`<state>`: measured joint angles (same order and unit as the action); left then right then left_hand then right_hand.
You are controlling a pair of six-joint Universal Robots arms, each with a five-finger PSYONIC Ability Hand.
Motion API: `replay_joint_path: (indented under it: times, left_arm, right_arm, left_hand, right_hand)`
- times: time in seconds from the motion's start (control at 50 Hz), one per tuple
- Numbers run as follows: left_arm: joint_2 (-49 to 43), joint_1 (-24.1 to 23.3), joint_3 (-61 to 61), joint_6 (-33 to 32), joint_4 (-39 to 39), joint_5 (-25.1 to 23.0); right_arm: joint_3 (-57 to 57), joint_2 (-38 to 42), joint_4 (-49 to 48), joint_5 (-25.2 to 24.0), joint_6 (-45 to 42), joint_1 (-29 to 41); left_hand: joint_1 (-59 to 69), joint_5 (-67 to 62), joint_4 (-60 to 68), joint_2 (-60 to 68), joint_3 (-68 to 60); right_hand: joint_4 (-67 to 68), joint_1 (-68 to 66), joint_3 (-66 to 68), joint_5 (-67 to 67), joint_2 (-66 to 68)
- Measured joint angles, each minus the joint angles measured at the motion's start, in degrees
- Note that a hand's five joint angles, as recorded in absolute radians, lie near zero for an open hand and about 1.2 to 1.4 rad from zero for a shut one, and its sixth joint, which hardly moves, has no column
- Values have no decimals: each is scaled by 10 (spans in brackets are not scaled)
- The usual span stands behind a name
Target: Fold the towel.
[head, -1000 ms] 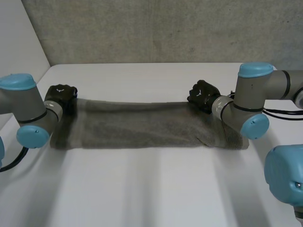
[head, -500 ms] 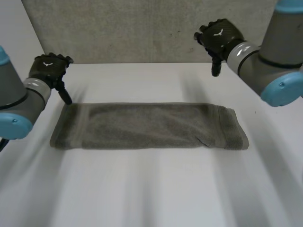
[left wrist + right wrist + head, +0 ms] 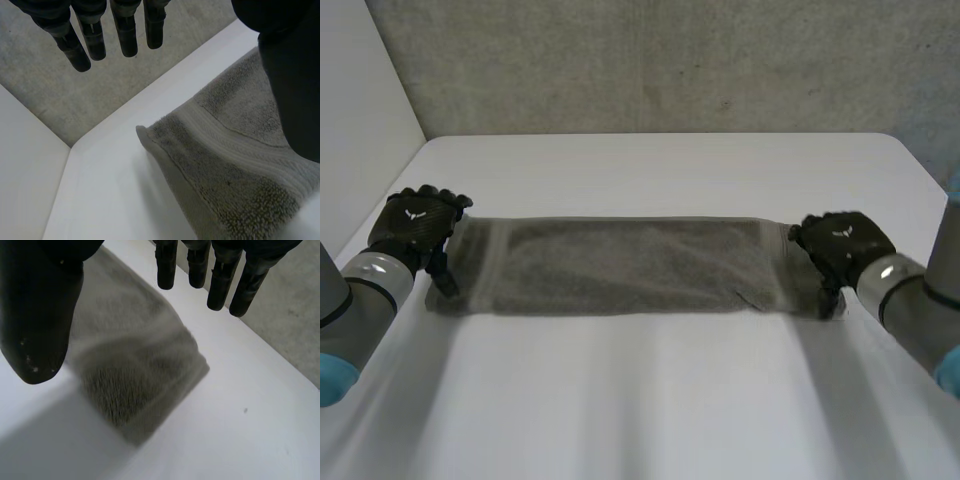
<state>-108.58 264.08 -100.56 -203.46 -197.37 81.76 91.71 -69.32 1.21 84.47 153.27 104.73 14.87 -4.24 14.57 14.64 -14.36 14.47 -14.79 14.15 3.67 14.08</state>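
The left hand [image 3: 412,226] and right hand [image 3: 842,245] are hovering open, gripping nothing, at the frame-left and frame-right ends of the grey towel [image 3: 630,262], which looks already folded into a strip, with a crosswise fold seemingly still to do.

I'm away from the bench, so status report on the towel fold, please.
Left hand open, at towel left end. Right hand open, at right end. Towel flat, long strip, not gripped. Nothing in the way.
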Motion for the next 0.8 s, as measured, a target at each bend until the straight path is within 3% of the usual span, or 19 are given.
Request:
replay_joint_path:
  times: [0.2,0.28,0.36,0.56,0.72,0.8]
  left_arm:
    - [-1,-30,10,54,-8,6]
    - [-1,-34,3,97,-18,8]
    - [0,-32,-9,129,-27,9]
    - [7,-26,-29,143,-45,9]
    - [12,-26,-32,141,-46,10]
    - [15,-27,-33,140,-45,10]
  right_arm:
    - [26,61,-74,-11,-1,-36]
    - [11,91,-74,-20,-2,-43]
    - [-6,111,-71,-23,-1,-55]
    - [-42,113,-57,-9,-17,-131]
    - [-118,105,-41,76,-119,-205]
    - [-165,99,-41,111,-145,-180]
  left_hand:
    - [0,0,0,0,0]
    - [0,0,0,0,0]
    - [0,0,0,0,0]
    - [0,0,0,0,0]
    - [0,0,0,0,0]
    - [0,0,0,0,0]
  right_hand:
    - [77,-73,78,93,78]
    - [275,-268,277,277,281]
    - [590,-582,592,599,596]
    - [621,-605,625,627,604]
    - [621,-608,625,627,604]
    - [621,-609,625,627,604]
